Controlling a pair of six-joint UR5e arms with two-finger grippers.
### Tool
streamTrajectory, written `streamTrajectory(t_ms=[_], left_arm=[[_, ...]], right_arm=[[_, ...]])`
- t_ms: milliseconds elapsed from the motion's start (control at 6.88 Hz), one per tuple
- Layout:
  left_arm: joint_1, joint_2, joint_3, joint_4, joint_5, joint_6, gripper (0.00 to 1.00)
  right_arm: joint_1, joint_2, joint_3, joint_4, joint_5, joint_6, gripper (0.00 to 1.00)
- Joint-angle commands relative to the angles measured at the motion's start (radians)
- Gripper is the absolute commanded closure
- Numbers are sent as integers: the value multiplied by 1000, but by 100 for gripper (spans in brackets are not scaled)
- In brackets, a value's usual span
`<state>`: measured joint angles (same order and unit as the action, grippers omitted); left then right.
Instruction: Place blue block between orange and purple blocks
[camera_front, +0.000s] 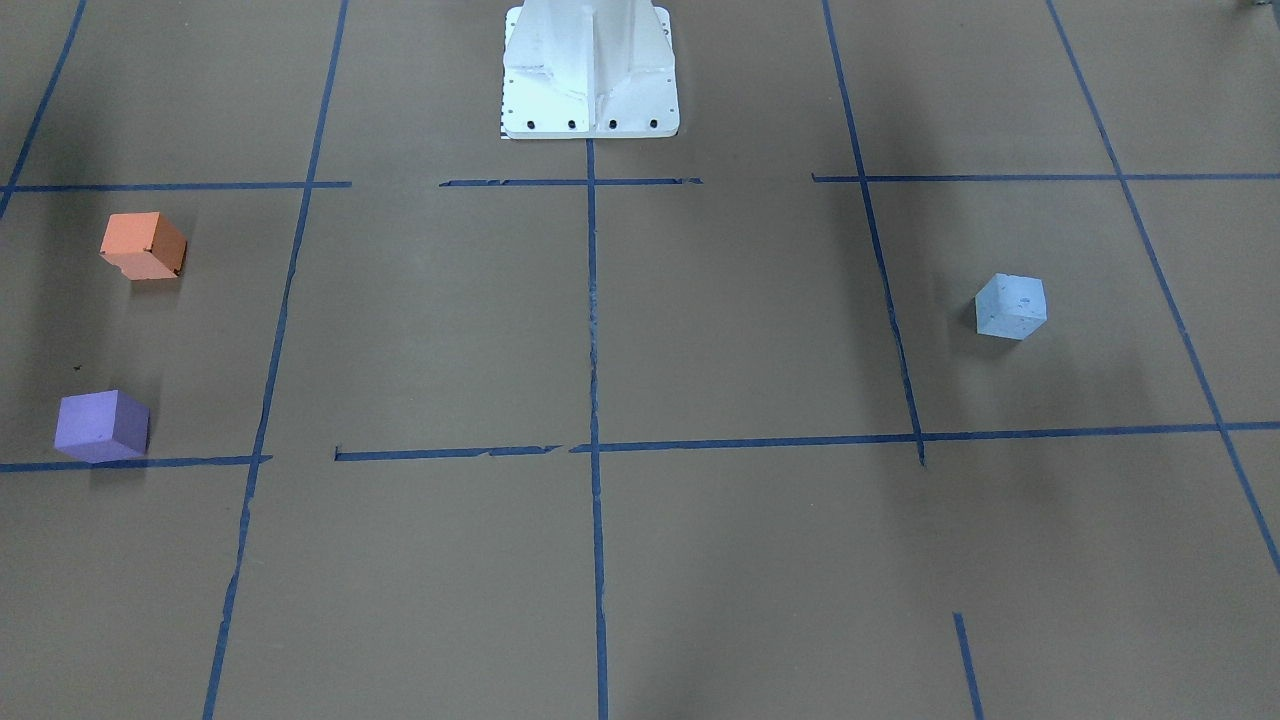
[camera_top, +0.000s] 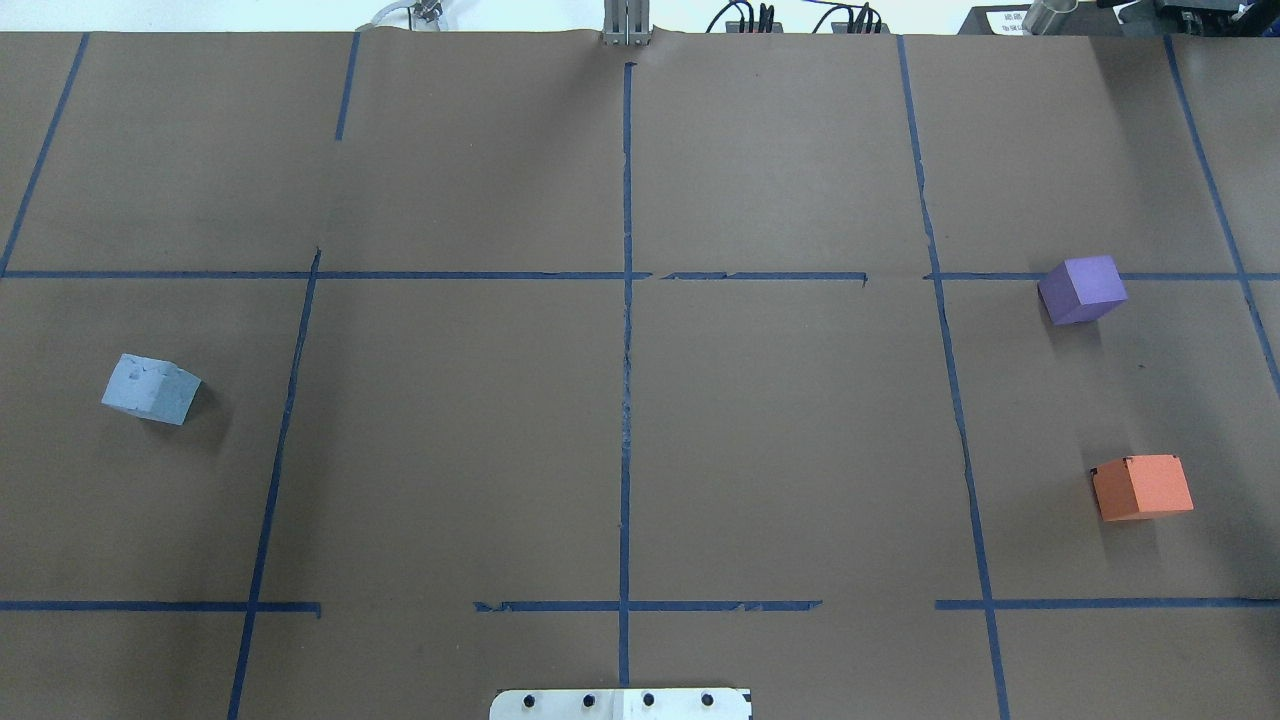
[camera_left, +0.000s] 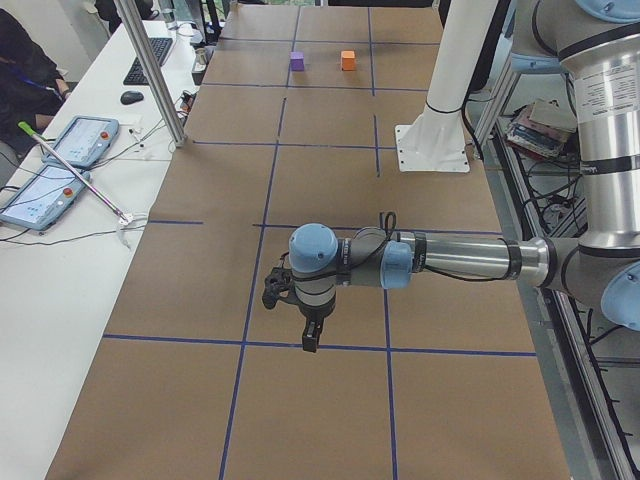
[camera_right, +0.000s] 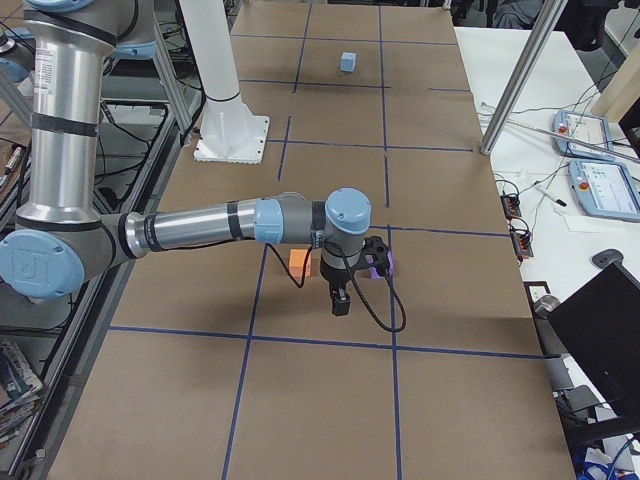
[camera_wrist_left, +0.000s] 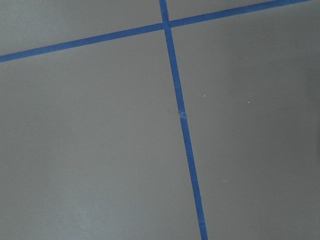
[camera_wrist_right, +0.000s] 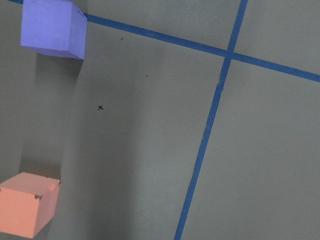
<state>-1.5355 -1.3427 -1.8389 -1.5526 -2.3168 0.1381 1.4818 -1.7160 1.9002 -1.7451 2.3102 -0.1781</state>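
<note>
The pale blue block (camera_top: 150, 389) lies on the robot's left side of the brown table; it also shows in the front view (camera_front: 1011, 307). The orange block (camera_top: 1142, 487) and the purple block (camera_top: 1082, 289) lie apart on the right side, the purple one farther from the robot. The right wrist view shows the purple block (camera_wrist_right: 52, 27) and the orange block (camera_wrist_right: 27, 204) with bare table between them. My left gripper (camera_left: 309, 340) and right gripper (camera_right: 339, 303) show only in the side views, held above the table. I cannot tell whether they are open or shut.
Blue tape lines (camera_top: 626, 400) divide the table into squares. The white robot base (camera_front: 590, 100) stands at the middle of the near edge. A side bench with tablets (camera_left: 60, 160) and a metal post (camera_left: 150, 70) runs along the far edge.
</note>
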Motion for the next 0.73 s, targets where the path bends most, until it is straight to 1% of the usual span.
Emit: streamTrajectory(t_ms=[0,291,436,582], left_arm=[[0,2,1,-3,-1,2,0],[12,-6,15,-7,0,0,0],[18,-21,0,-30,-9,-5,0],[20,-83,24,-114,-3,-6,0]], right_arm=[[0,-1,2,1,0,0,0],[0,7,3,2,2,0,0],[-1,12,3,7,2,2,0],[-1,18,2,7,2,3,0]])
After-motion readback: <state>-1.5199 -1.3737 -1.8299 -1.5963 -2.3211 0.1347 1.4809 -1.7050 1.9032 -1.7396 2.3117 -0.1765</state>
